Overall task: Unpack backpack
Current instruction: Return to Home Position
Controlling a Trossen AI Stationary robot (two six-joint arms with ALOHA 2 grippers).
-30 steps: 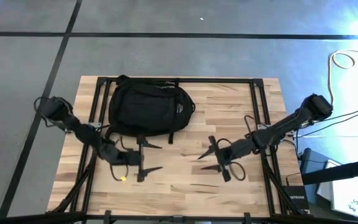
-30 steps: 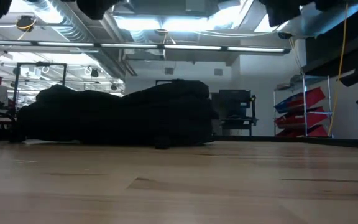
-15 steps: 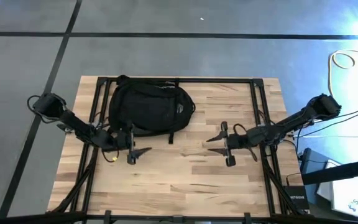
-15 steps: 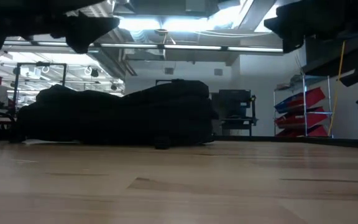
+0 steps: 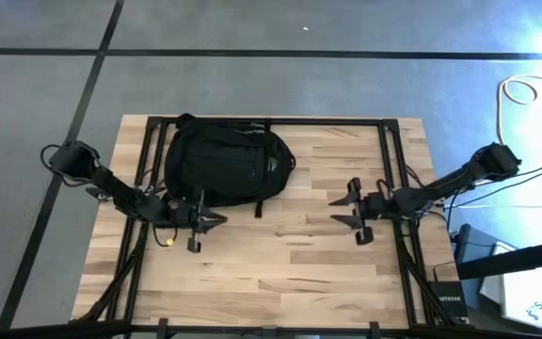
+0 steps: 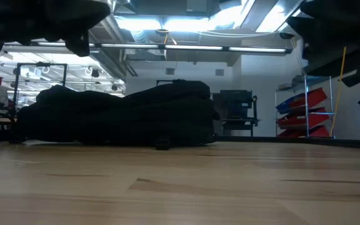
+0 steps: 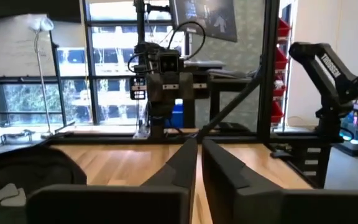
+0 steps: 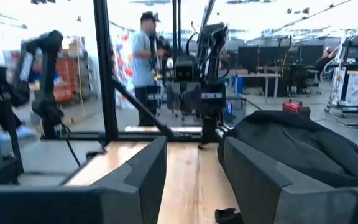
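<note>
- Lying flat on the table's (image 5: 299, 273) back-left part: backpack (image 5: 224, 165), straps trailing toward the front.
- Left gripper (image 5: 216, 218) is hovering just in front of it, fingers pressed nearly together, empty.
- Right gripper (image 5: 332, 211) is hovering mid-right, fingers spread, empty.
- Prob. handling soft and floppy, sagging w/ contents. Am judging the top loop (image 5: 186, 120) the best grip.

One backpack (image 5: 226, 168) at one table's (image 5: 280, 273) edge. Two grippers: one left gripper (image 5: 207, 219), one right gripper (image 5: 346, 202). Two people (image 8: 143, 62) beyond.
</note>
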